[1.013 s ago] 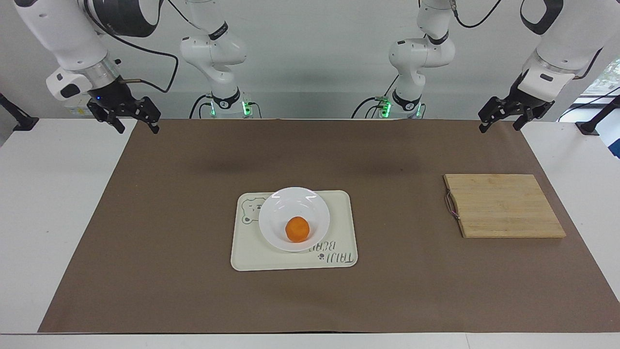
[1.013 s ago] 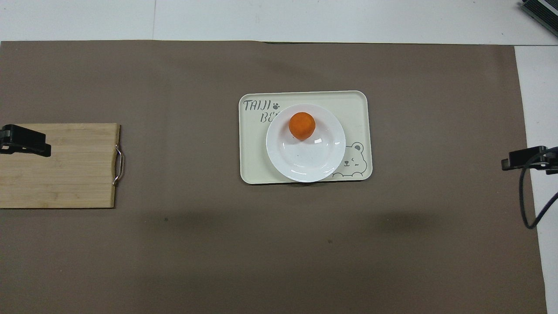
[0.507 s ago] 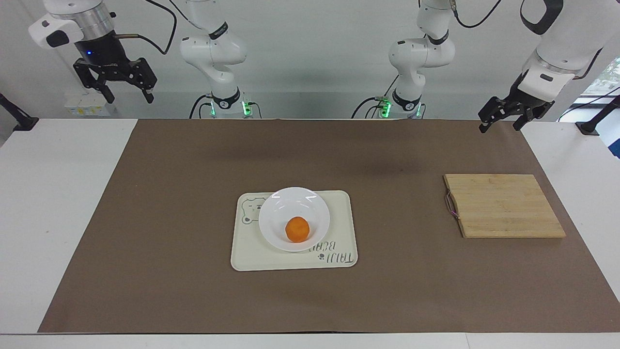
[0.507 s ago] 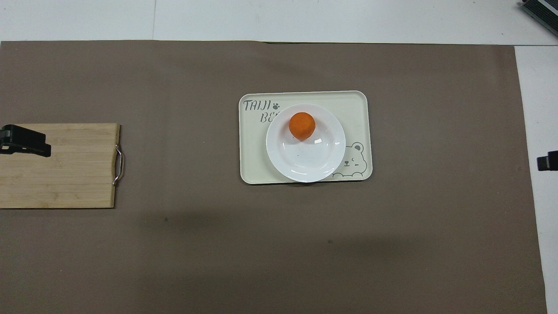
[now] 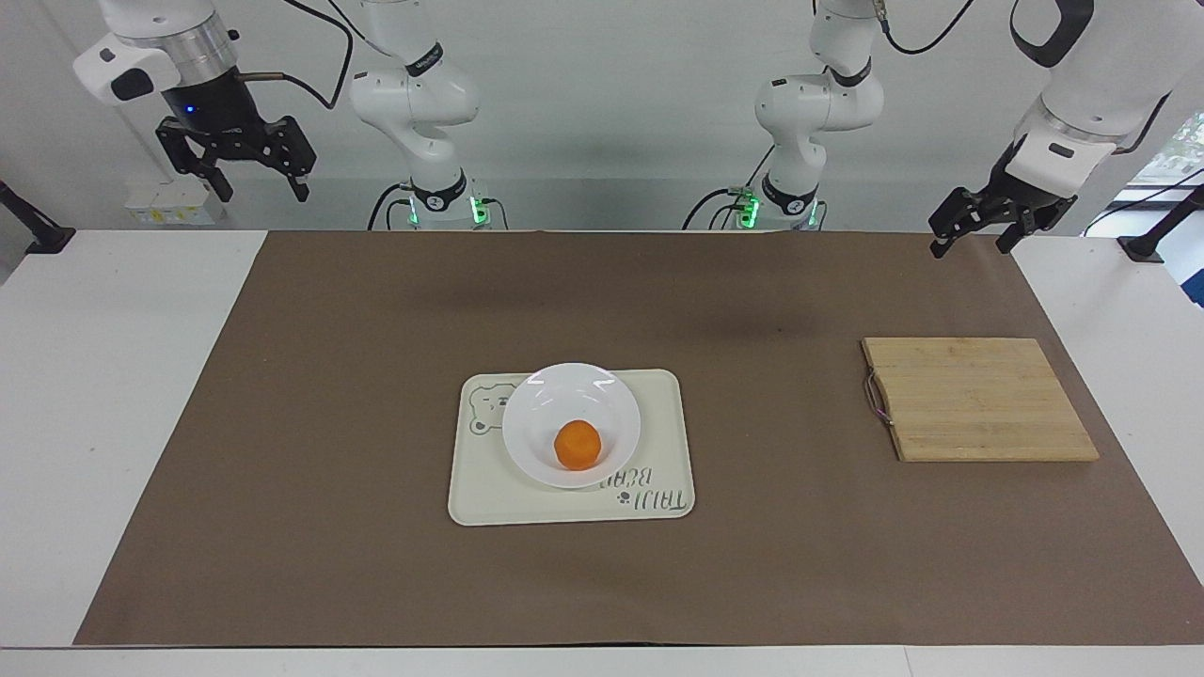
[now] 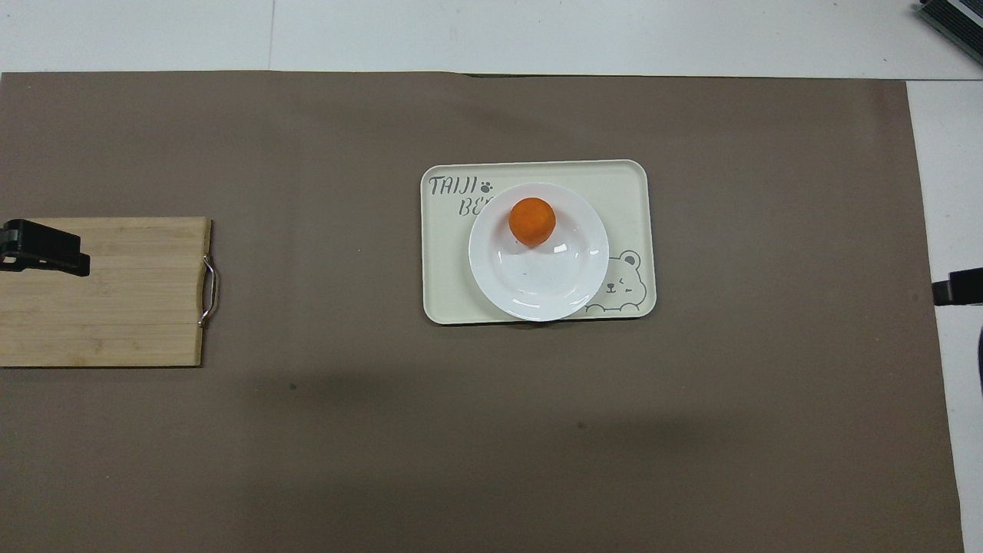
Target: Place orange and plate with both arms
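Here, tray: holds the plate.
Plate: holds the orange.
Left gripper, right gripper: spread, empty.
Facing view only: whole arms.

Bright even overhead light, soft blurred shadows on the brown mat, small glare on the plate, sharp focus

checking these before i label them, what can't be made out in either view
- Tray lettering: the plate covers part of it in both views.
- Right gripper: in the overhead view only a black tip shows, cut off by the edge.
- Left gripper: in the overhead view only a tip shows over the cutting board, which runs off the edge too.
- Underside of the orange: hidden in both views.
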Controlling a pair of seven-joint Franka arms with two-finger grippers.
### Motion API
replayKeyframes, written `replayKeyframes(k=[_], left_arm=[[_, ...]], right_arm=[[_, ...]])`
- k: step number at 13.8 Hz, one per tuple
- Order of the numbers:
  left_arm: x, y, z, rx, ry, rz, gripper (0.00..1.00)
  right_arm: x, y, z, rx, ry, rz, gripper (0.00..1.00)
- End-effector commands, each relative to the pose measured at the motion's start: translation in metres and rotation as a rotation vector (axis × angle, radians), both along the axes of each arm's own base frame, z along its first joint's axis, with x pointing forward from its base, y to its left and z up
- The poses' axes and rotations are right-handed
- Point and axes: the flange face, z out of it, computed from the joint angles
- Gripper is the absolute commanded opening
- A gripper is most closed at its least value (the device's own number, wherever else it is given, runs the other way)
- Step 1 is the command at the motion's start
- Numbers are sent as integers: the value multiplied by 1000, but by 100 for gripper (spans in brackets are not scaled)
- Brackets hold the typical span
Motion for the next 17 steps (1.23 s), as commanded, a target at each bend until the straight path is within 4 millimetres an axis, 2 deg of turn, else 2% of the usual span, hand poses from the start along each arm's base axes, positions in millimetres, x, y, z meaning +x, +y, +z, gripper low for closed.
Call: replayKeyframes(k=[1,2,3,4,10,12,17], left_arm=[[-3,1,1,6,11,10,100],[-3,1,1,6,11,10,100],[-3,1,1,6,11,10,100],[-3,1,1,6,11,12,100],[-3,1,1,6,11,10,100],[-3,1,1,6,11,10,100],[-3,1,1,6,11,10,100]], right_arm=[[1,10,-23,-20,0,-30,100],[9,19,-32,-24,-8,0,100],[8,30,-31,-33,1,16,100],[7,31,-28,-41,12,21,100],[4,29,-12,-27,9,11,100],[0,19,0,-21,7,-5,100],[-1,20,2,-21,-7,-2,100]])
